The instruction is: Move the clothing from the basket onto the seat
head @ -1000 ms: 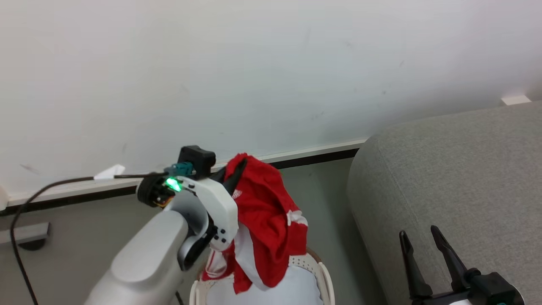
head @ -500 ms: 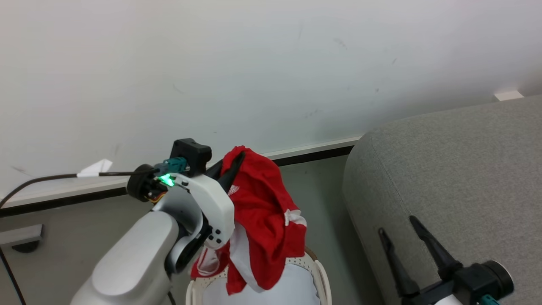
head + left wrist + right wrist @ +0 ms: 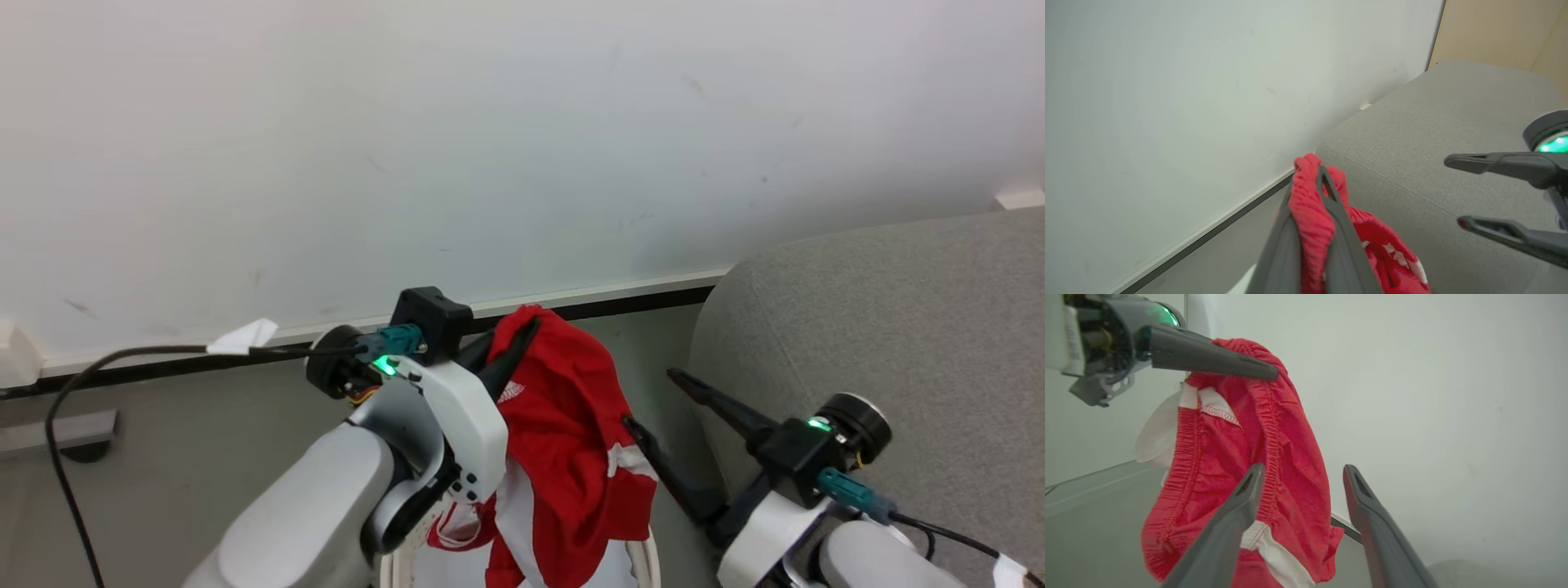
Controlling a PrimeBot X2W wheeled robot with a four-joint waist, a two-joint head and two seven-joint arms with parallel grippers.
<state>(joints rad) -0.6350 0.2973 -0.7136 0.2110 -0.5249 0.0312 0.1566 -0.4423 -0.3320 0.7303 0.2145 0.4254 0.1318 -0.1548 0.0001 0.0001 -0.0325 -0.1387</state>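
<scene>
A red garment with white panels, the clothing (image 3: 571, 441), hangs in the air over the basket (image 3: 651, 559), whose cream rim shows at the bottom edge. My left gripper (image 3: 529, 325) is shut on the garment's elastic waistband at its top. The pinched red cloth (image 3: 1310, 212) bulges between the fingers in the left wrist view. My right gripper (image 3: 649, 398) stands open just right of the hanging cloth, fingers pointing left at it, nothing between them. In the right wrist view the clothing (image 3: 1229, 457) hangs right behind the left fingertip. The seat (image 3: 898, 327) is the grey sofa at right.
A white wall with a dark baseboard (image 3: 620, 300) runs behind. A black cable (image 3: 65, 392) with a white tag (image 3: 241, 335) trails left from the left wrist. A grey bracket (image 3: 57, 433) sits on the floor at far left. Grey floor separates basket and sofa.
The head camera has shifted. My right gripper has swung from pointing up at the lower right to pointing left, close beside the hanging garment. The left gripper still holds the cloth.
</scene>
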